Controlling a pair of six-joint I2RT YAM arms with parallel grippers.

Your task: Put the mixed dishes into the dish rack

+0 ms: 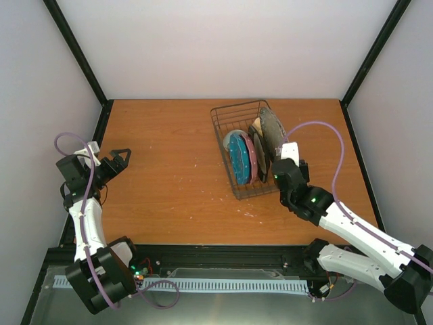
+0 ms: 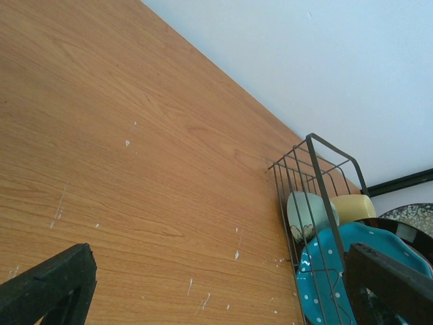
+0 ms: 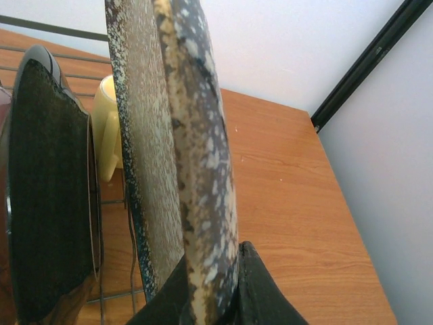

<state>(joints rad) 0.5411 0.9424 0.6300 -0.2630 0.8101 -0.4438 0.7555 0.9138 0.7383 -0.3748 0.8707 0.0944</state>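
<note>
From above: clamping the right claw (image 1: 281, 159) on the grey speckled plate (image 1: 273, 132), holding it upright at the right side of the dish rack (image 1: 233, 110), probably for slotting; resting the left claw (image 1: 119, 161) apart, far left

Left wrist: showing pale green bowl (image 2: 308, 211) and yellow mug (image 2: 353, 206) already racked, across scuffed wooden desk (image 2: 135, 149)

Right wrist: pinching the plate's rim; glimpsing pale walls (image 3: 304, 47)

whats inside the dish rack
Upright: blue dotted plate, pink-red dotted plate, a dark plate, grey speckled plate; also the pale green bowl and yellow mug. Their lower parts and the dish rack floor beneath are covered.
</note>
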